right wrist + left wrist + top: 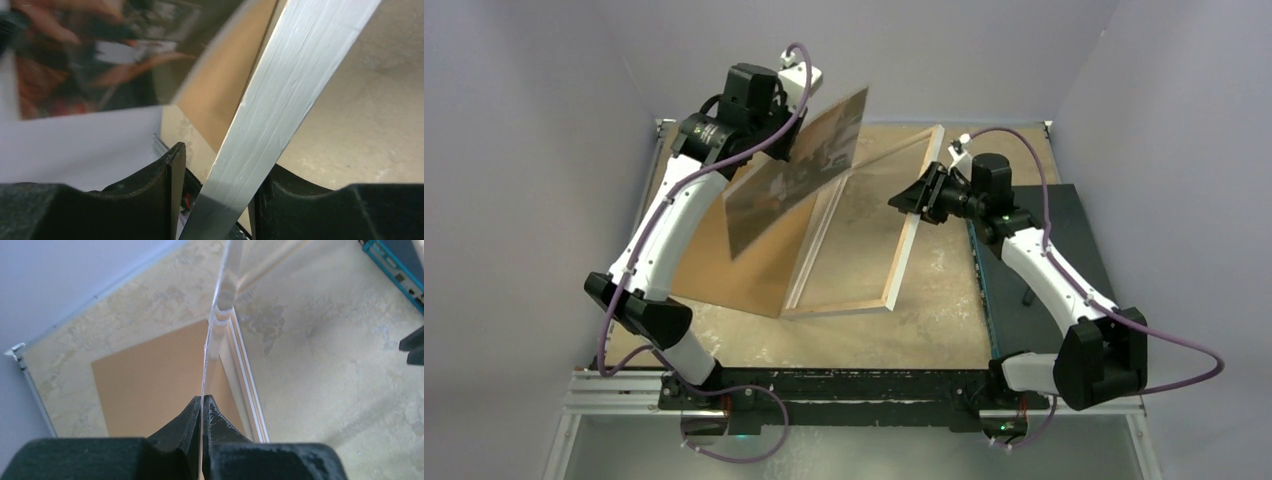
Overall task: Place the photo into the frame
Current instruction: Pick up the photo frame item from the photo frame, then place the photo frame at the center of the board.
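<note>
Two sets of fingers, one piece each: photo in the left, frame in the right.
Our left fingers point(182, 422) are clenched on the photo point(794, 175). From the wrist we see it edge-on, as a thin line running straight out from between their tips. From above we see it tilted in the air, off the tabletop point(325, 370). Our right fingers point(160, 190) grasp the frame point(280, 100) by one silver rail, which crosses the gap between them at a slant. That rail stands higher than the opposite one, so the frame leans. A brown board point(145, 385) lies flat below the left fingers.
</note>
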You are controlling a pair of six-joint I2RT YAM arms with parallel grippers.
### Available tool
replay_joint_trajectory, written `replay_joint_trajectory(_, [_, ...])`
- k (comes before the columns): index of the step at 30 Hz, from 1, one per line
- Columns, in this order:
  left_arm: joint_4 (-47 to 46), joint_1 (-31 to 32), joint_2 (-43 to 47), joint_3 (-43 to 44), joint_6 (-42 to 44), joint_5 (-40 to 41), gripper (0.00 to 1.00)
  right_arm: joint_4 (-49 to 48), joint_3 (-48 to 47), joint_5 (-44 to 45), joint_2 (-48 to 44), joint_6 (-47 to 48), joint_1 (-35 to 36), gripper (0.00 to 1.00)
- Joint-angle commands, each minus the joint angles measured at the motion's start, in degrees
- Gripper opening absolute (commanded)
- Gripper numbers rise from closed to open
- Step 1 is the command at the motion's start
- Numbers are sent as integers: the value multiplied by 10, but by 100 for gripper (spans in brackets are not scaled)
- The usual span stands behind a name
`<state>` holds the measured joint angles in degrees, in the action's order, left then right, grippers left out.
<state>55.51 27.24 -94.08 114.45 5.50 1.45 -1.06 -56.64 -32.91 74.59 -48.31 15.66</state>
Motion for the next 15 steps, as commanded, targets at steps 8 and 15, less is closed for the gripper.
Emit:
replay_joint_trajectory(8, [-24, 1, 61, -4, 35, 79, 0, 119, -7, 91, 7, 151, -8, 47])
replay_joint_trajectory(15, [-64, 0, 97, -48, 102, 153, 0, 192, -41, 192, 72, 245, -8, 51])
